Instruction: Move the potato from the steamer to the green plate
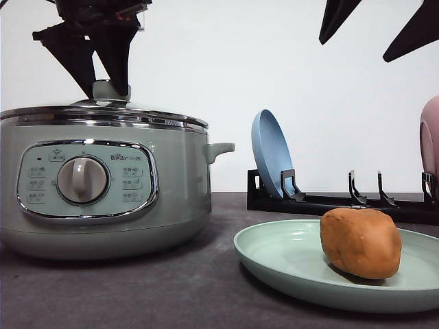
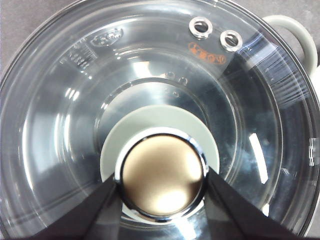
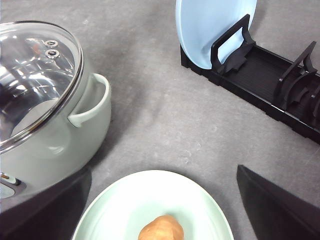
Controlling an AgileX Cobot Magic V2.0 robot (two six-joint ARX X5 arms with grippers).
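On the plate (image 1: 288, 264), at about 3 o'clock from the steamer (image 1: 103, 185), the potato (image 1: 361, 242) is sitting right of centre. Left gripper (image 1: 96, 68) is hanging over the lid knob (image 2: 162, 176), its fingers flanking and seemingly pinching it. Right gripper (image 1: 374, 31) is hovering high above the plate, jaws spread and holding nothing; a blue plate (image 1: 271, 154) is standing in the rack (image 1: 343, 203) behind.

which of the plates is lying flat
The green plate, flat on the table with the potato on it. The blue plate and the pink plate stand on edge in the black rack.
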